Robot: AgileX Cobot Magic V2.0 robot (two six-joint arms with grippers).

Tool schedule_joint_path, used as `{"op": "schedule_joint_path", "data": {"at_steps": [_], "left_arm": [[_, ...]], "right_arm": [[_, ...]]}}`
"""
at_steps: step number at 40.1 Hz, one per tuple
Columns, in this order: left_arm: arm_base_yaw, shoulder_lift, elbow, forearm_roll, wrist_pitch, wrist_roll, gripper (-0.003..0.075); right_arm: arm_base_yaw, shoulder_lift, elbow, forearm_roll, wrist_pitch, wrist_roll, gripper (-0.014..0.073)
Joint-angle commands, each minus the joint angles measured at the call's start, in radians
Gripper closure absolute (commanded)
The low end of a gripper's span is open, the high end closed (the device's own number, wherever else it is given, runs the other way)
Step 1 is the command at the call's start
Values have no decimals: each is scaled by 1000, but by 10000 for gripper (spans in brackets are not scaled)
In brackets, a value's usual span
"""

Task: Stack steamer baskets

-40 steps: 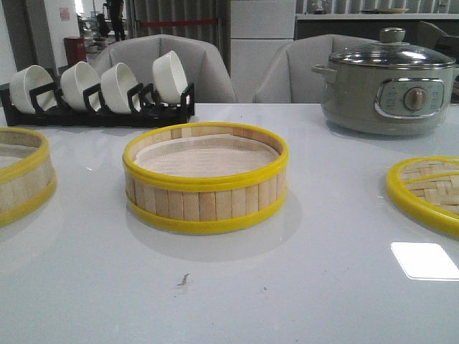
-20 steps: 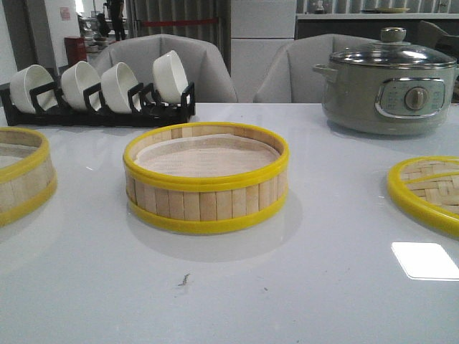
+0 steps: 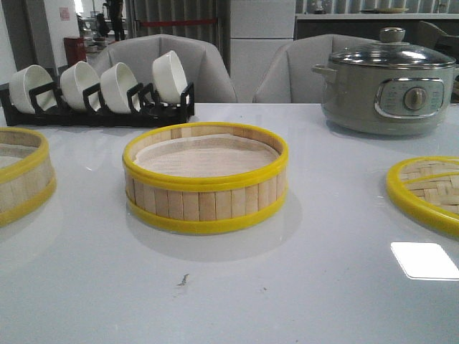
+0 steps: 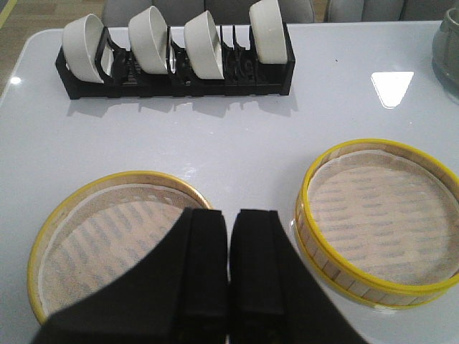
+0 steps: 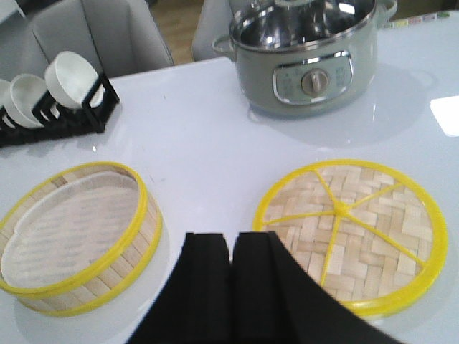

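With both baskets apart on the table (image 3: 323,301), centre basket (image 3: 206,179) and left basket (image 3: 21,175), stacking is unstarted; the left gripper (image 4: 228,222) and right gripper (image 5: 232,247), jaws together, must open first

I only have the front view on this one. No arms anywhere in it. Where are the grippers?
Observer: The left gripper hangs above the left steamer basket, its jaws closed together and holding nothing.
Operator: And the right one?
Observer: The right gripper is also shut and empty, hanging between the middle basket and the lid.
Operator: My view cuts the lid at the edge. Is it whole?
Observer: Yes, a full round woven disc with yellow spokes meeting near its centre, lying flat on the table.
Operator: Anything inside the left basket?
Observer: Only a pale liner, like the middle one.
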Motion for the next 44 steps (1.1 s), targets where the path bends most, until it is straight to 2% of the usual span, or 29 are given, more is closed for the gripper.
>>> {"op": "schedule_joint_path", "data": {"at_steps": [1,10,19,22,25,28,30,33,36,44], "left_arm": [[-5,-8,-37,-5,-63,-4,635],[-5,-8,-37,-5,-32,-4,635],[-5,-8,-37,10,-41,-4,634],[-5,-8,-37,10,-41,-4,629],[-5,-6,-37,18,-41,-1,588],[-5,-6,-37,18,-49,11,507],[-5,-4,-37,25,-60,14,433],[-5,-2,-37,25,-70,14,337],[-5,10,-37,25,-69,14,284],[-5,83,-37,18,-2,14,275]], "right_arm": [[1,62,-55,0,-42,0,541],[1,107,-55,0,-11,0,541],[1,107,-55,-12,-56,-20,541],[1,107,-55,-41,-56,-43,505],[1,107,-55,-69,-55,-52,409],[1,107,-55,-94,-57,-52,242],[1,107,-55,-95,-65,-52,183],[1,107,-55,-94,-81,-52,190],[1,107,-55,-94,-91,-52,217],[1,107,-55,-94,-94,-52,223]]}}
